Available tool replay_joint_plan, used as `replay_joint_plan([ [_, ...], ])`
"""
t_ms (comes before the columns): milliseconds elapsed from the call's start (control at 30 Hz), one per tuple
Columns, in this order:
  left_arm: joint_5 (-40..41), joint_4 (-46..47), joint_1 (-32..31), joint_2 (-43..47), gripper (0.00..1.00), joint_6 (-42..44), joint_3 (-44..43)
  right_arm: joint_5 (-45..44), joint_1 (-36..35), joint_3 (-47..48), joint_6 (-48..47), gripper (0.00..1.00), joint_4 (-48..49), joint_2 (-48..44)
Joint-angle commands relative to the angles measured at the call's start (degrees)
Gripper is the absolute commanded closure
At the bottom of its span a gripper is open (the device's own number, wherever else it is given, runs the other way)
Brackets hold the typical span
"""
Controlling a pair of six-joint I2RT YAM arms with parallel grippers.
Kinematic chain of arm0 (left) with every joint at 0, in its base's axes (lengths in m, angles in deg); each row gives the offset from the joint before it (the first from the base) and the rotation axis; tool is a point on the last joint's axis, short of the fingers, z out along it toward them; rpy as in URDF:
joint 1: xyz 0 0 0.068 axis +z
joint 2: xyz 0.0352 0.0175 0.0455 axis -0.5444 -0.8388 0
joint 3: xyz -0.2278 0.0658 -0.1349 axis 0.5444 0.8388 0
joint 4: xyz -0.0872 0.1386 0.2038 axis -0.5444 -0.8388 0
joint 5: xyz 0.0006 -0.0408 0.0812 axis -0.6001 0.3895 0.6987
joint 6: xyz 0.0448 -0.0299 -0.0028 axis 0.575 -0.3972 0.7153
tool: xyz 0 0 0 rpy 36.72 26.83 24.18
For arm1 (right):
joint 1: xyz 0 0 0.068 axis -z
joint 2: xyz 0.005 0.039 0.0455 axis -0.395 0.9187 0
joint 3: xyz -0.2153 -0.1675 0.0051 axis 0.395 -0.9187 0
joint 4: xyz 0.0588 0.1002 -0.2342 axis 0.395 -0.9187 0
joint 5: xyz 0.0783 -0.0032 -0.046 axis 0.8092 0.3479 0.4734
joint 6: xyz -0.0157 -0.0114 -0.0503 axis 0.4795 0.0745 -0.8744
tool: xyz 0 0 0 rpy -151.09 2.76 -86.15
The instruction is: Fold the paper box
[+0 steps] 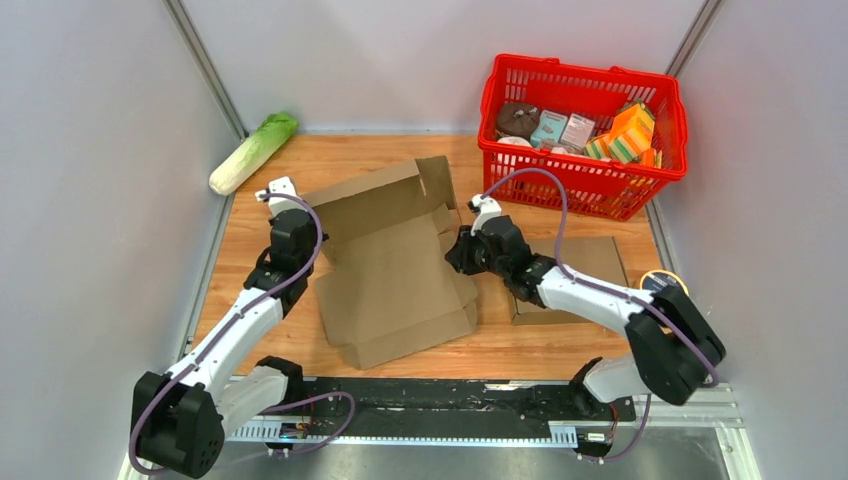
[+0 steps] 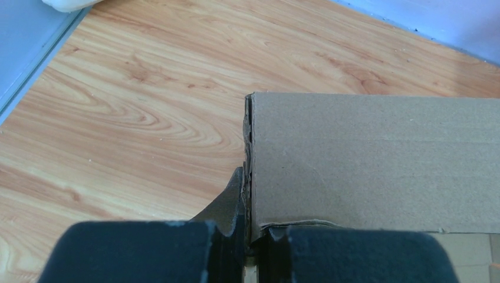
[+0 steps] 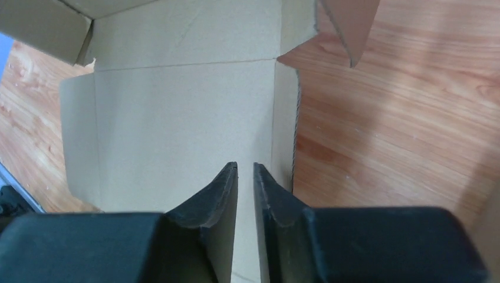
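Paper box point(image 1: 395, 280) sits pinched in my left hand point(image 2: 250, 231); right hand point(image 3: 245, 177), barely open, empty, should lift the flap point(image 3: 285, 118) slowly.

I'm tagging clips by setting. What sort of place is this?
Probably a robotics test cell: plain grey walls enclose a wooden table, two robot arms are bolted to its near edge, and a red basket holds assorted props.

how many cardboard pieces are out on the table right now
2. The partly folded paper box lies in the middle. A smaller flat cardboard sheet lies to its right, in front of the red basket. More could be hidden underneath.
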Motion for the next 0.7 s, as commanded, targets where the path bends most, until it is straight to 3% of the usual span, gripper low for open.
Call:
replay_joint_plan([
  [0,-1.3,6.9,0.4,-1.0,1.00,1.8,-1.4,-2.0,2.2,0.1,5.6,0.84,14.1,5.9],
  [100,-1.1,8.4,0.4,-2.2,1.00,2.5,-0.7,-6.1,4.5,-1.5,8.0,0.92,15.8,9.1],
  [433,-2.2,11.0,0.4,-5.4,1.00,1.0,2.0,-7.3,4.6,-4.9,12.4,0.92,19.1,19.5],
  [567,-2.2,11.3,0.4,-6.0,1.00,0.3,2.7,-7.1,4.6,-1.6,7.7,0.87,13.7,18.7],
  [667,-1.5,11.4,0.4,-6.7,1.00,0.5,2.7,-8.0,4.6,1.0,3.3,0.75,7.7,14.7],
])
